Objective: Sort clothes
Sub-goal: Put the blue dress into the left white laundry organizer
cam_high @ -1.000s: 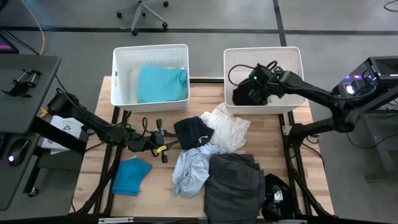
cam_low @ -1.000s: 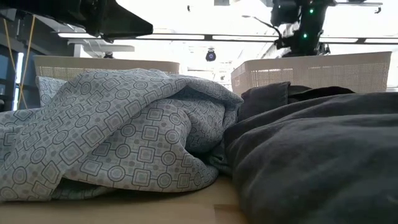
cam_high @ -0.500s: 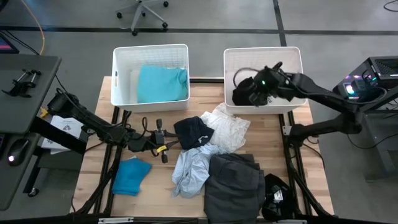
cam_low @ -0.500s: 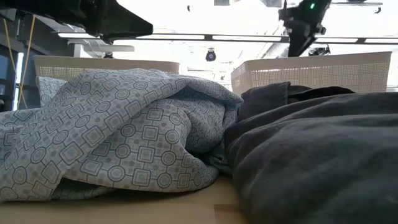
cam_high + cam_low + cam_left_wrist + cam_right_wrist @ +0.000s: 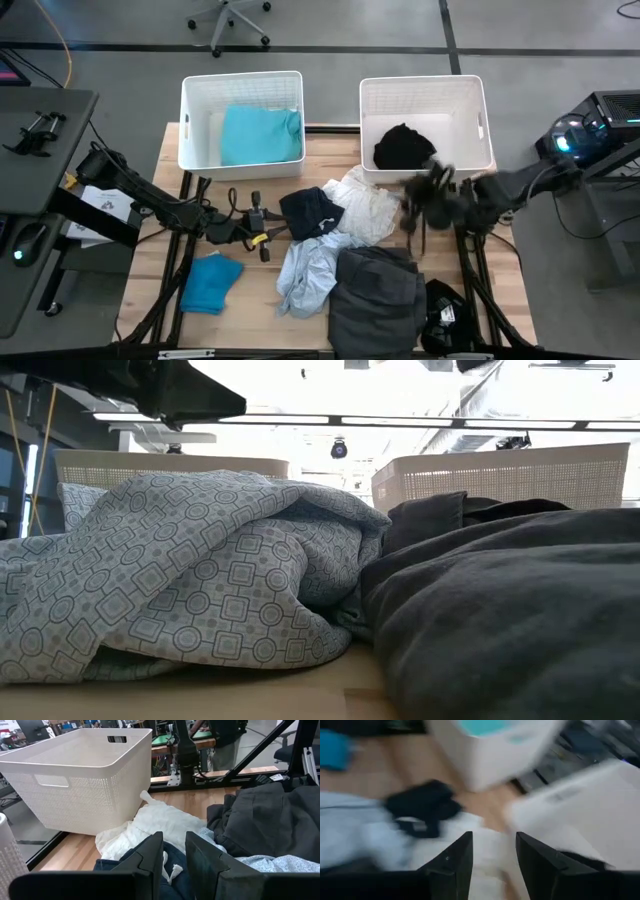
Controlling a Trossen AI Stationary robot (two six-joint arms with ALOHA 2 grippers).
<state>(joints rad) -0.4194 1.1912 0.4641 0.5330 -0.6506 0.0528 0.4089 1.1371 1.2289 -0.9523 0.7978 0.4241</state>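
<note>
My left gripper (image 5: pixel 262 228) waits well above the table's left half, slightly open and empty, pointing at the navy garment (image 5: pixel 310 210), which shows just past its fingers (image 5: pixel 150 870). My right gripper (image 5: pixel 420 205) is open and empty, blurred, over the table just in front of the right basket (image 5: pixel 470 95). A black garment (image 5: pixel 403 147) lies in that basket. A teal garment (image 5: pixel 260 135) lies in the left basket (image 5: pixel 195 100). On the table lie a white garment (image 5: pixel 368 205), a pale blue patterned one (image 5: pixel 310 272), a dark grey one (image 5: pixel 375 290) and a bright blue one (image 5: pixel 212 282).
The two white baskets stand side by side at the table's far edge. The garments are heaped in the table's middle and near part; in the low view the patterned cloth (image 5: pixel 200 580) and the dark grey one (image 5: pixel 500 600) fill the foreground. A black object (image 5: pixel 445 312) sits at the near right corner.
My right gripper has come out of the right basket, moving fast toward the table's near edge, and now stands over the table in front of the basket. The black garment stays behind in the basket.
</note>
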